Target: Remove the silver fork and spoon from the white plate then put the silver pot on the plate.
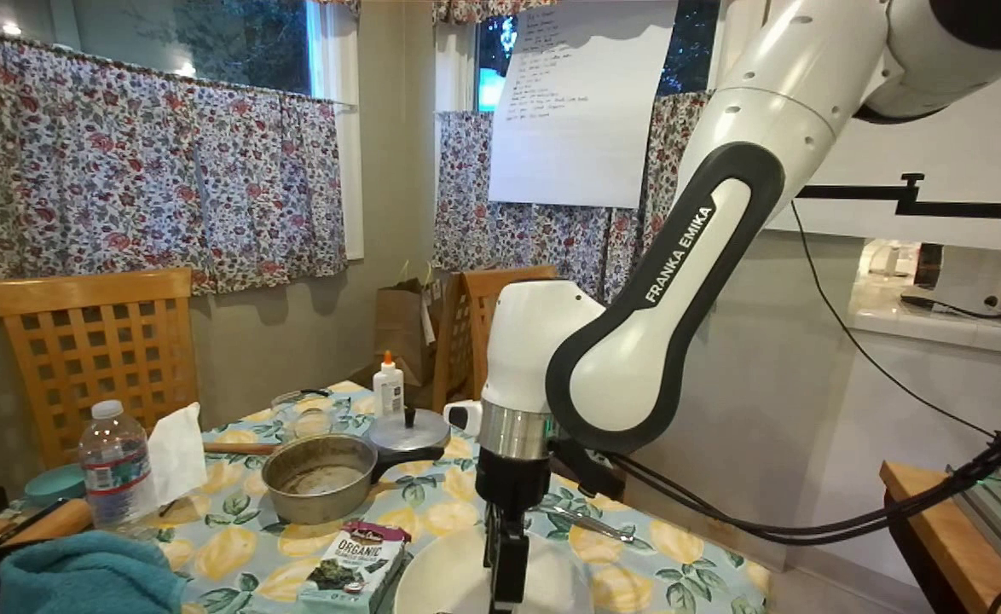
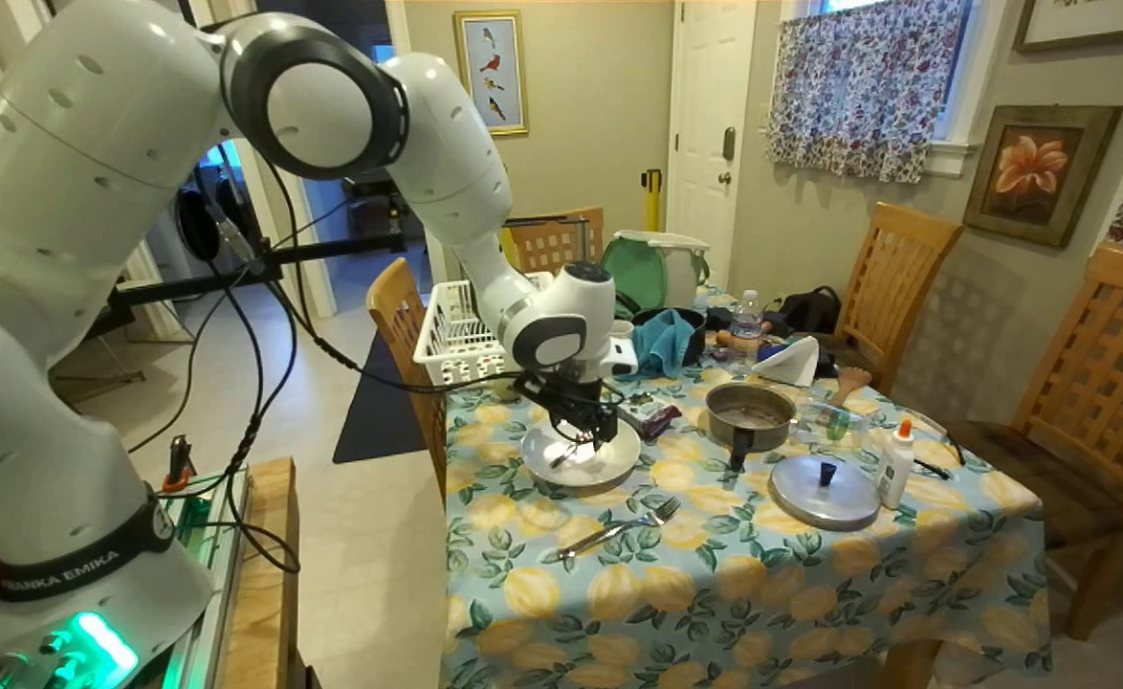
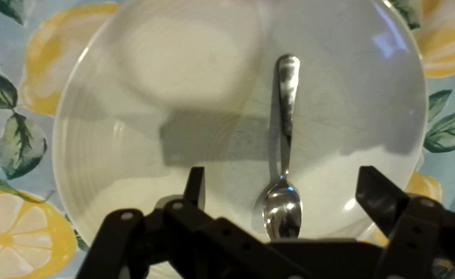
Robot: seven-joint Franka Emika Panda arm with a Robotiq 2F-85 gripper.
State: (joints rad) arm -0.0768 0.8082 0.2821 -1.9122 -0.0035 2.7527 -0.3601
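The white plate fills most of the wrist view and shows in both exterior views, resting on the table. A silver spoon lies across it, bowl toward my hand. Open and empty, my gripper hangs over the plate with the spoon's neck and bowl between its spread fingers; the bowl's tip is hidden behind the gripper body. In an exterior view the gripper points straight down. Off the plate, the silver fork lies on the tablecloth. The silver pot stands on the table beyond the snack packet.
The snack packet is close beside the plate. A silver lid and a glue bottle stand near the pot, whose dark handle juts out. A water bottle and a blue towel are farther along the table.
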